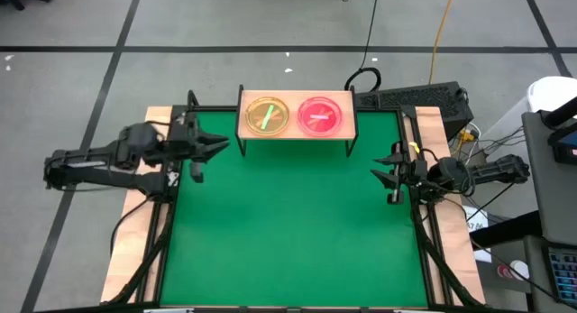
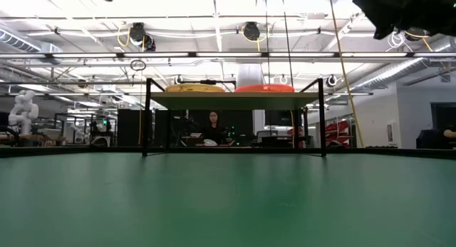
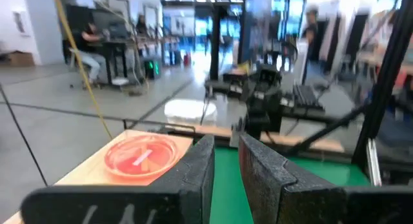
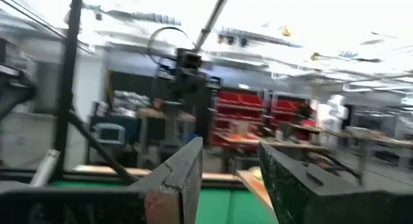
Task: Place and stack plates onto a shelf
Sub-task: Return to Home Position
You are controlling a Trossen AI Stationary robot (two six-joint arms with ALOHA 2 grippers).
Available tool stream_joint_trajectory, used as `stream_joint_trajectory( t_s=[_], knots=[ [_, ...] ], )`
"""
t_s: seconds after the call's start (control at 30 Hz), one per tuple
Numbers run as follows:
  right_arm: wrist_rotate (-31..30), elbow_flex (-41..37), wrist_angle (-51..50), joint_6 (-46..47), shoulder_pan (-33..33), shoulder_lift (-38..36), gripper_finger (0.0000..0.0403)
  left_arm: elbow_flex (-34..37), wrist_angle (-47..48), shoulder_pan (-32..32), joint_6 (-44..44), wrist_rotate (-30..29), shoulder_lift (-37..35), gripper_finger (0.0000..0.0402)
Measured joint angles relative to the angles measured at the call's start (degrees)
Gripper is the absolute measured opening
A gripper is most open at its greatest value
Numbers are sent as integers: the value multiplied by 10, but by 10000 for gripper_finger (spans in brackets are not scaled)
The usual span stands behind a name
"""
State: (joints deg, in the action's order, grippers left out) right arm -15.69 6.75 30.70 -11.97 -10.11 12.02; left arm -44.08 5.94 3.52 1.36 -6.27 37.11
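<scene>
Looking down from above, we see the shelf (image 1: 294, 100) standing at the far middle edge of the green worktop (image 1: 288, 223), its black legs on the green surface. All the plates in view sit on it in two piles side by side. The amber stack (image 1: 266, 116), topped with a green bar, is on the left arm's side. The pink stack (image 1: 320, 116), topped with a pale bar, is on the right arm's side. The two piles sit just beside each other; we cannot count how many plates each holds.

From worktop height, the shelf (image 2: 235, 99) shows as a thin board with the amber stack (image 2: 196, 87) and the pink stack (image 2: 263, 87) as low mounds on top. A person (image 2: 214, 126) sits in the room behind.

Our left gripper (image 1: 219, 149) hangs over the worktop's left edge, near the shelf's left end but apart from it. In its wrist view the left gripper (image 3: 226, 143) is released, fingers narrowly parted with nothing between them, and the pink stack (image 3: 141, 156) lies ahead.

Our right gripper (image 1: 377, 173) hangs at the right edge, released too; its own view (image 4: 229, 150) shows a wider gap, holding nothing.
</scene>
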Motion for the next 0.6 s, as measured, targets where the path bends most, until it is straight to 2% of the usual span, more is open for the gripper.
stream_joint_trajectory(
  t_s=[0.1, 0.27, 0.47, 0.6],
  knots=[
    [-26, -4, -17, -9, 0, -11, 131, 72, -39, -7, 5, -8, -74, 76],
    [-26, -4, -70, -4, 0, -26, 111, 178, -55, -10, 34, -10, -165, 76],
    [-26, -4, -129, 7, 0, -32, 67, 284, -80, -10, 34, -10, -232, 76],
    [-26, -30, -109, 36, 0, -32, 34, 366, -140, -10, 28, 10, -251, 76]
  ],
)
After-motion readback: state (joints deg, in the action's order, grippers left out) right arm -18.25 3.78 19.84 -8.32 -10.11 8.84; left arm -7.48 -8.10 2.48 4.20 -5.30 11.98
